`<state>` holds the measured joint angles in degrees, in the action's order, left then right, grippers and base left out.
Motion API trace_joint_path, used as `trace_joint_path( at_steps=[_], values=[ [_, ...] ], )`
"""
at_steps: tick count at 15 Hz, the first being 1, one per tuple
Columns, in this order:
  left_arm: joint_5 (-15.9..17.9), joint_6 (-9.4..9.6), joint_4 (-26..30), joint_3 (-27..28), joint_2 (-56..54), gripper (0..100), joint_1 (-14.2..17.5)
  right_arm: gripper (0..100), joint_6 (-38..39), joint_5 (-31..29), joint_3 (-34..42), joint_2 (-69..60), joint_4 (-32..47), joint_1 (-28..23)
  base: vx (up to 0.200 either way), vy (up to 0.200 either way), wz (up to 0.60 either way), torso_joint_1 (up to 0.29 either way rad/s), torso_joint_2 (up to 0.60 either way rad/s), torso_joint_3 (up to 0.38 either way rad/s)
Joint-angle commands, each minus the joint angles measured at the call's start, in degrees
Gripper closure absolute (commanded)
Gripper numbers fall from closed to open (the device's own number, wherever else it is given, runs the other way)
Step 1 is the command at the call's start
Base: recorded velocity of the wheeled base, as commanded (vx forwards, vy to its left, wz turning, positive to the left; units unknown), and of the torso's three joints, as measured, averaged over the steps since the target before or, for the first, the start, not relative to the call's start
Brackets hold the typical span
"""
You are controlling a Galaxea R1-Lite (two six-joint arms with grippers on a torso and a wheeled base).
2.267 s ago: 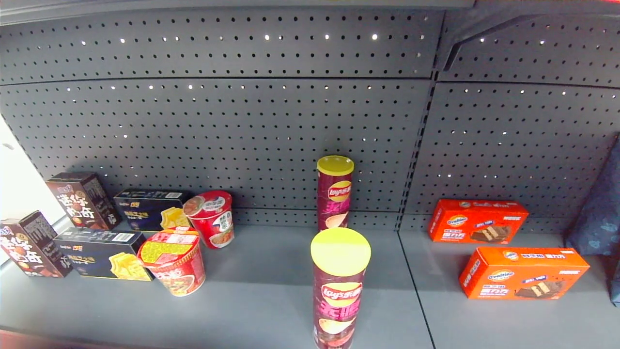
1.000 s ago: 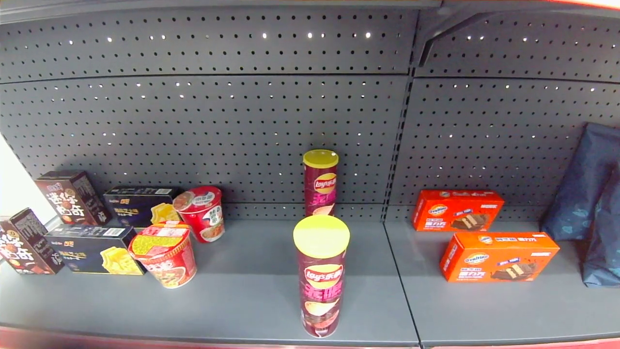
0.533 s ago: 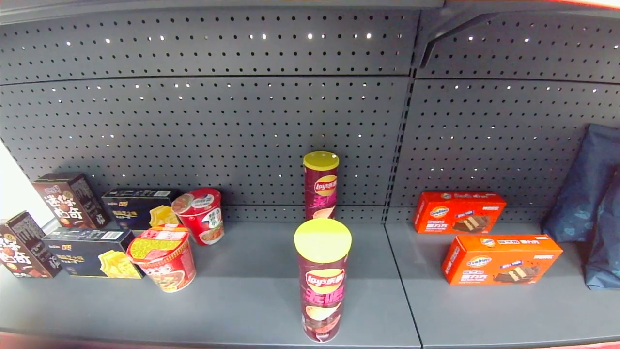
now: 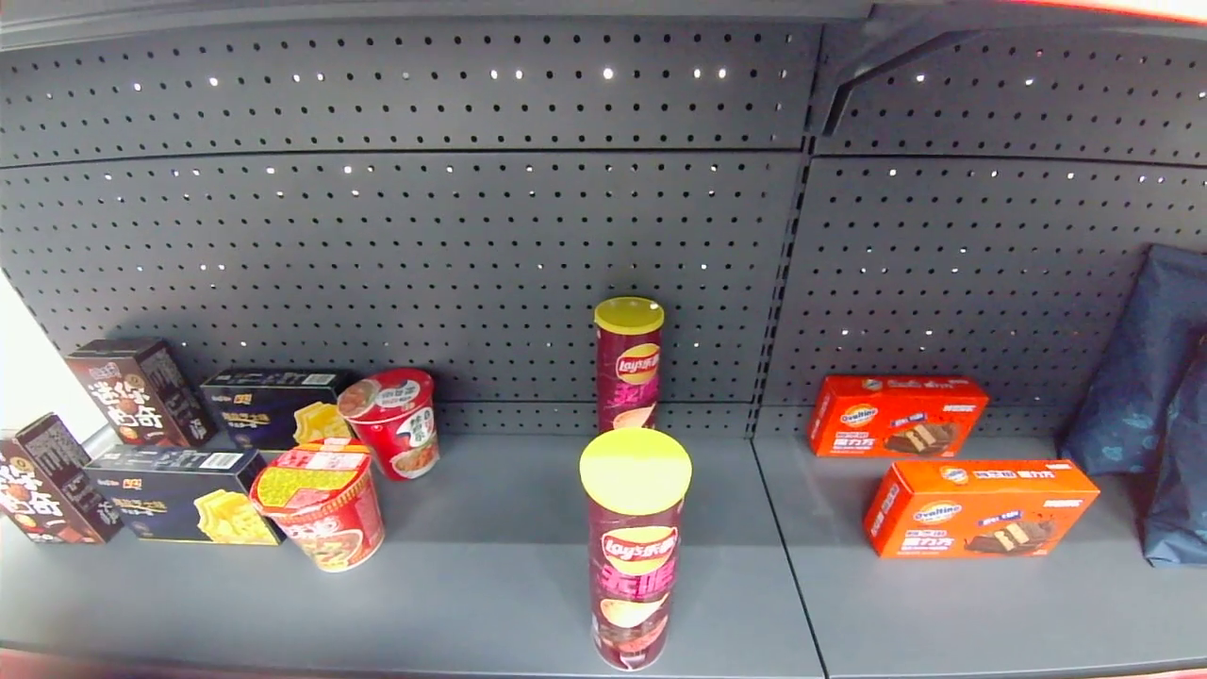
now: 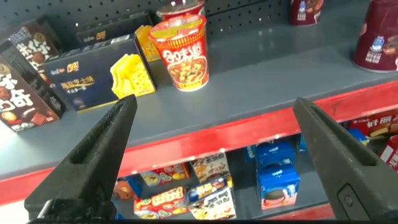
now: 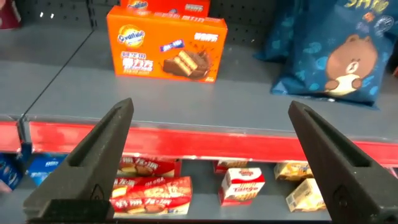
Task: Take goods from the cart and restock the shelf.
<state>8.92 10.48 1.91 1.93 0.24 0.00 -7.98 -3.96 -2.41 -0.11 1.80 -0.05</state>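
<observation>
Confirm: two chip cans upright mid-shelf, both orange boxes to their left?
Wrong side. The rear orange box and front orange box lie to the right of the rear chip can and front chip can, as the head view shows. Both cans stand upright mid-shelf.

Shelf [image 4: 471, 585]: matt grey painted metal, smooth. Back panel [image 4: 424, 264]: same metal, perforated. Orange boxes [image 4: 981, 505]: glossy printed card. Chip tubes [image 4: 634, 575]: glossy printed wrap, smooth yellow plastic lids [image 4: 635, 470].

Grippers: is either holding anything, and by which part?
Nothing is held. The left gripper and the right gripper both have jaws spread wide, empty, facing the shelf.
</observation>
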Motion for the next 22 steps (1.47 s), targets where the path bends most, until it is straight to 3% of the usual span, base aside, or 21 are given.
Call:
trace_joint_path(
  at_steps=[1,8,11,12,13,14,15,16,17,18,19,21,22],
  values=[
    [-0.05,-0.02,0.02,0.01,0.11,0,0.00,0,-0.01,0.01,0.04,0.11,0.04,0.05,0.000,0.000,0.00,0.000,0.00,0.000],
    [-0.05,-0.55,0.02,0.01,0.11,0,0.00,0,1.74,-0.08,0.04,0.11,0.04,0.05,0.000,0.000,0.00,0.000,0.00,0.000],
    [-0.31,-0.73,0.02,0.01,0.20,0,0.00,0,4.73,-5.88,0.13,0.11,-0.31,-0.04,0.000,0.000,0.00,0.000,0.00,0.000],
    [-1.36,-1.61,0.02,0.01,0.11,0,0.00,0,9.13,-11.51,0.39,0.11,-0.31,-0.04,0.000,0.000,0.00,0.000,0.00,0.000],
    [-3.12,-2.66,-0.07,-0.08,0.11,0,0.00,0,8.51,-11.51,0.39,0.11,-0.31,-0.04,0.000,0.000,0.00,0.000,0.00,0.000],
    [-9.01,-4.51,-0.24,-0.17,0.11,0,0.00,0,6.49,-7.73,0.48,0.11,-0.93,0.05,0.000,0.000,0.00,0.000,0.00,0.000],
    [-11.30,-5.74,-1.30,-0.61,0.11,0,0.09,0,6.31,-0.08,1.01,0.11,-1.72,0.05,0.000,0.000,0.00,0.000,0.00,0.000],
    [-11.47,-7.50,-2.88,-1.31,0.11,0,0.00,0,5.88,7.65,2.41,0.11,-1.98,-0.04,0.000,0.000,0.00,0.000,0.00,0.000],
    [-10.24,-9.17,-3.67,-1.93,0.11,0,0.00,0,8.69,3.43,2.41,0.11,-1.89,-0.04,0.000,0.000,0.00,0.000,0.00,0.000],
    [-4.79,-8.90,-2.53,-1.93,0.11,0,0.09,0,9.39,0.62,2.41,0.11,-1.80,-0.04,0.000,0.000,0.00,0.000,0.00,0.000],
    [-4.44,-8.81,-2.44,-1.93,0.11,0,0.09,0,9.39,0.62,2.41,0.11,-1.80,-0.04,0.000,0.000,0.00,0.000,0.00,0.000],
    [-0.75,-5.91,-2.09,-1.93,0.20,0,-0.09,0,8.34,0.97,2.41,0.11,-1.80,-0.04,0.000,0.000,0.00,0.000,0.00,0.000],
    [-0.93,-6.18,-2.09,-1.93,0.20,0,-0.09,0,8.34,0.97,2.41,0.11,-1.80,-0.04,0.000,0.000,0.00,0.000,0.00,0.000]
  ],
)
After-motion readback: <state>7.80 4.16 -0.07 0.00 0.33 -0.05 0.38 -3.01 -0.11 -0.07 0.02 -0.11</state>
